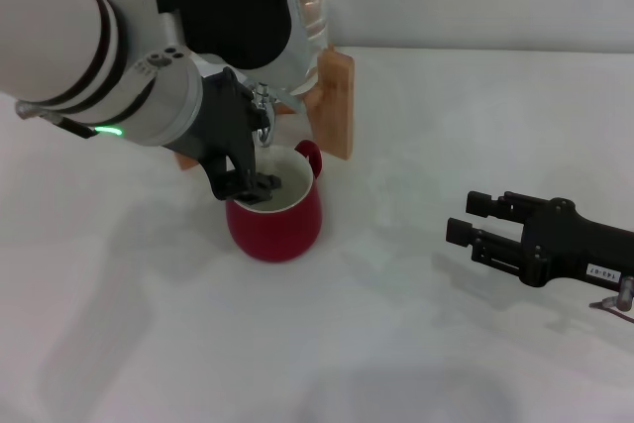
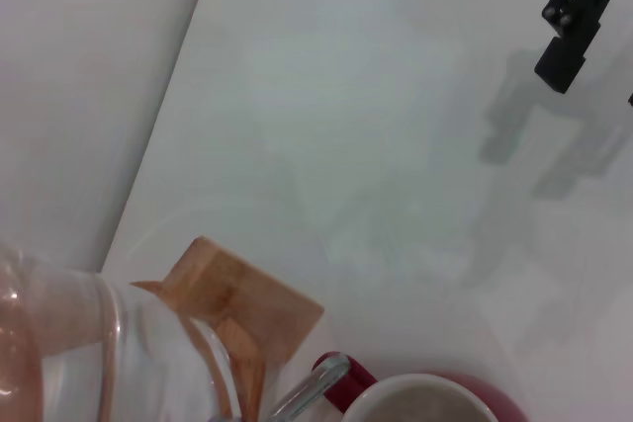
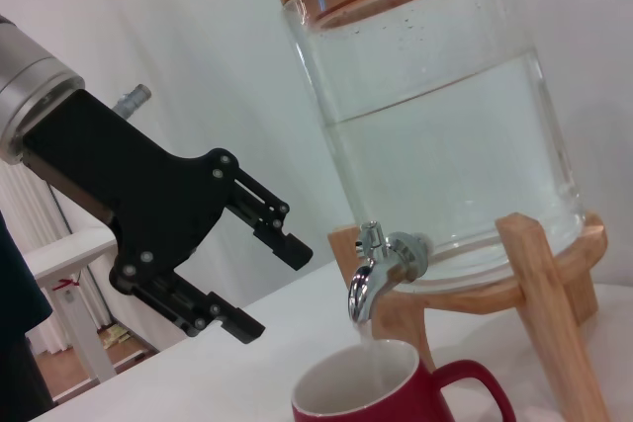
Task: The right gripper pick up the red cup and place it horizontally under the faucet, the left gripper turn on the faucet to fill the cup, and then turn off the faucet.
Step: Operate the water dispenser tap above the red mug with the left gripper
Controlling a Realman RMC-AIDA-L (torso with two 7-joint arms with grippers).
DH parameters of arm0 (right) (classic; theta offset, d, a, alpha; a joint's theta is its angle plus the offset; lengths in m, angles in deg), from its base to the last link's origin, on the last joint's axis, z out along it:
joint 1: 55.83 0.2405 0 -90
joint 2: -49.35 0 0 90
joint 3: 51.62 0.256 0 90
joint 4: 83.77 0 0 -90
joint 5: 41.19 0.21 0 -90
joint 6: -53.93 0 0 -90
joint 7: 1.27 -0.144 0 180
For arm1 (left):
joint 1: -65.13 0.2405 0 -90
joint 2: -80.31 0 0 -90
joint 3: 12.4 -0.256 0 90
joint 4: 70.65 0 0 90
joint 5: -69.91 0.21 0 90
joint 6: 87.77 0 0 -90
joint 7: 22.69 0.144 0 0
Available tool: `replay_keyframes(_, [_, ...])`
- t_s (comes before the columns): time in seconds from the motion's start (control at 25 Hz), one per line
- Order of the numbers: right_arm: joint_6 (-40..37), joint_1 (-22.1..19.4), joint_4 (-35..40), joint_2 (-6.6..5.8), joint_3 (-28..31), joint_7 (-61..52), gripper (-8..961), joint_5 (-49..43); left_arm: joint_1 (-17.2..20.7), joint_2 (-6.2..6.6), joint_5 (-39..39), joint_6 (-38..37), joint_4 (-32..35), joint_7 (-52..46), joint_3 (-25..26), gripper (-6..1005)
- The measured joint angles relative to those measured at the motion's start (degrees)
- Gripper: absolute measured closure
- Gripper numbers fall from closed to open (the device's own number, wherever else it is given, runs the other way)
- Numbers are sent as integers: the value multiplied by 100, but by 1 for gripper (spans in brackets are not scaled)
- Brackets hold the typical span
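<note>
The red cup (image 1: 275,217) stands upright on the white table, right under the faucet (image 1: 263,118) of the clear water jar (image 3: 435,116). In the right wrist view a thin stream seems to run from the chrome faucet (image 3: 381,266) into the red cup (image 3: 396,404). My left gripper (image 1: 253,183) hovers over the cup's rim beside the faucet. The same left gripper (image 3: 272,289) is open there, apart from the tap. My right gripper (image 1: 466,217) rests open and empty near the table, off to the right of the cup.
The jar sits on a wooden stand (image 1: 335,104) behind the cup. In the left wrist view the wooden stand (image 2: 242,308) and the cup's rim (image 2: 425,397) lie close below. Bare white table (image 1: 396,344) spreads in front.
</note>
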Motion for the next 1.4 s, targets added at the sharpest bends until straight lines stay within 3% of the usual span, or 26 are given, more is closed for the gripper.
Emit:
replay_keyframes(0.84, [44,-7,1,-8,8,0,425,1,-90,-1,154,-134,-188,-22,-75,376])
replay_keyframes(1.4, [45,-24,1,-17,9,0,425,1,-370,-1,155,-268,-570,-33,-165,376])
